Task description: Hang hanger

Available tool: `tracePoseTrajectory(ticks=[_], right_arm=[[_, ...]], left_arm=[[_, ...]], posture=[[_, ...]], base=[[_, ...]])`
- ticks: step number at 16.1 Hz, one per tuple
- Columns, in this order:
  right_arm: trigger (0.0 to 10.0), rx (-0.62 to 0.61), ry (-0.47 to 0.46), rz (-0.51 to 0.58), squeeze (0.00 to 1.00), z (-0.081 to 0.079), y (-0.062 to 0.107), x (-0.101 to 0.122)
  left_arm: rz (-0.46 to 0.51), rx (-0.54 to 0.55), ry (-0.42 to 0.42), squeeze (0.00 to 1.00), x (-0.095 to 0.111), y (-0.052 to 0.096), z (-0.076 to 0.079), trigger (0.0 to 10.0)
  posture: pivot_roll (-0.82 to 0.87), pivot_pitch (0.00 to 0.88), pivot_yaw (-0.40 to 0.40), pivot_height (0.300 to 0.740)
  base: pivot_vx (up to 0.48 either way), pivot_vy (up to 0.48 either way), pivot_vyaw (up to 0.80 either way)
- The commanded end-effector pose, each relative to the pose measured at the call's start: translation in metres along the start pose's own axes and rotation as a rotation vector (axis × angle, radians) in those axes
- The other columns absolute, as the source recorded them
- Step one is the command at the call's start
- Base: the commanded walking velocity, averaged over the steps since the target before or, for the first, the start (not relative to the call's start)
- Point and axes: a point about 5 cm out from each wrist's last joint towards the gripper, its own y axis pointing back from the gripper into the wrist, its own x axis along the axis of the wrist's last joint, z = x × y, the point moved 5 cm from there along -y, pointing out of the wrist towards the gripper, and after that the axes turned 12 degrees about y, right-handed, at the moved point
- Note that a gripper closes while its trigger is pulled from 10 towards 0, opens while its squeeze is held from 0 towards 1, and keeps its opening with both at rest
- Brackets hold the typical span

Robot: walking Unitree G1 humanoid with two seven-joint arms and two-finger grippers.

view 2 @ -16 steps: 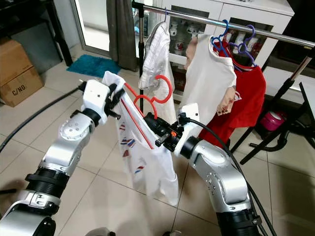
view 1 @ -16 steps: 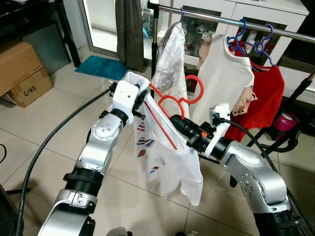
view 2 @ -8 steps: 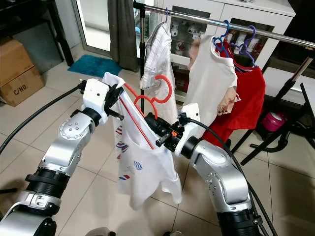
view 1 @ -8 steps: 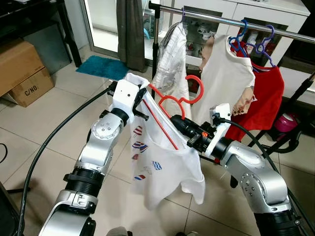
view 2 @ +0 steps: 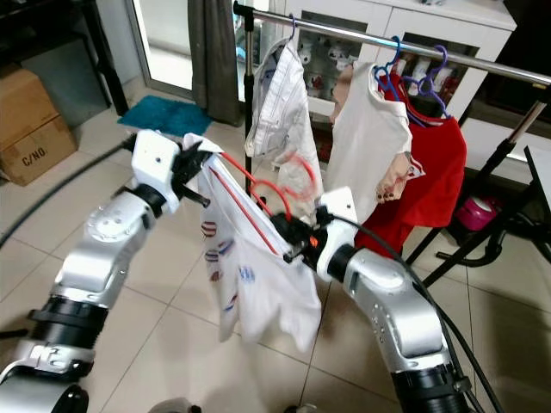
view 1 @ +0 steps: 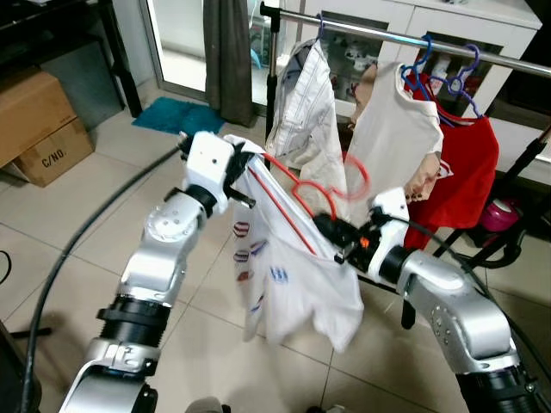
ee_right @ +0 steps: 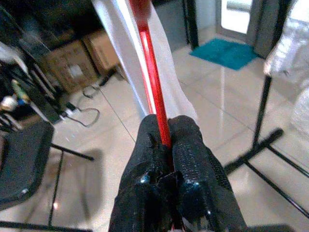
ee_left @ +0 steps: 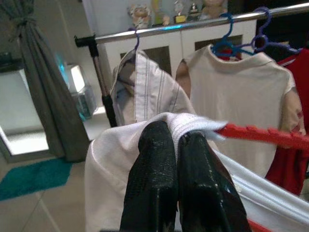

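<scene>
A red hanger [view 1: 293, 202] carries a white shirt [view 1: 293, 284] with small red and blue prints, held in the air between both arms. My left gripper [view 1: 244, 169] is shut on the shirt's shoulder over the hanger's end, with the fingers [ee_left: 164, 159] pinching white cloth. My right gripper [view 1: 331, 232] is shut on the hanger's red bar [ee_right: 149, 92]. The hanger's hook [view 1: 357, 182] is blurred, below and in front of the silver rail [view 1: 379, 33].
On the rail hang a striped shirt [view 1: 306, 112], a cream tee [view 1: 396, 138] and a red garment [view 1: 469, 168] on blue and purple hangers. The rack's black legs [view 1: 508, 185] spread at the right. Cardboard boxes [view 1: 39, 125], a teal mat [view 1: 176, 116] and a curtain [view 1: 228, 52] lie to the left.
Both grippers have shifted with the hanger; its hook has swung right and lower and is now blurred. The shirt's hem has swung and bunched under the right gripper.
</scene>
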Motion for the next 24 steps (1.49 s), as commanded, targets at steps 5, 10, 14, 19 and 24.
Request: tracePoseTrajectory(ticks=[5, 10, 14, 19, 24], right_arm=[[0.0, 0.006, 0.000, -0.117, 0.00, 0.008, 0.019, -0.028], [0.0, -0.003, -0.017, -0.059, 0.00, 0.012, 0.021, -0.014], [0.0, 0.053, 0.034, -0.308, 0.00, 0.004, 0.034, -0.058], [0.0, 0.027, 0.069, -0.342, 0.00, 0.014, 0.038, -0.053], [0.0, 0.056, 0.099, -0.084, 0.00, 0.006, 0.019, 0.014]], left_arm=[[0.115, 0.120, -0.003, 0.00, 0.046, 0.016, -0.041, 0.0], [-0.038, 0.019, -0.037, 0.00, 0.018, 0.013, -0.024, 0.0], [0.135, -0.005, 0.106, 0.00, 0.052, 0.010, -0.017, 0.0], [-0.066, -0.075, -0.092, 0.00, 0.025, 0.012, -0.019, 0.0], [-0.244, -0.138, -0.188, 0.00, -0.024, 0.012, 0.002, 0.0]], posture=[[0.03, 0.000, -0.062, 0.740], [0.02, 0.000, -0.050, 0.740], [0.02, 0.000, -0.057, 0.740], [0.02, 0.000, -0.049, 0.740], [0.01, 0.000, -0.045, 0.740]], base=[[0.000, 0.000, 0.00], [0.000, 0.000, 0.00], [0.000, 0.000, 0.00], [0.000, 0.000, 0.00], [0.000, 0.000, 0.00]])
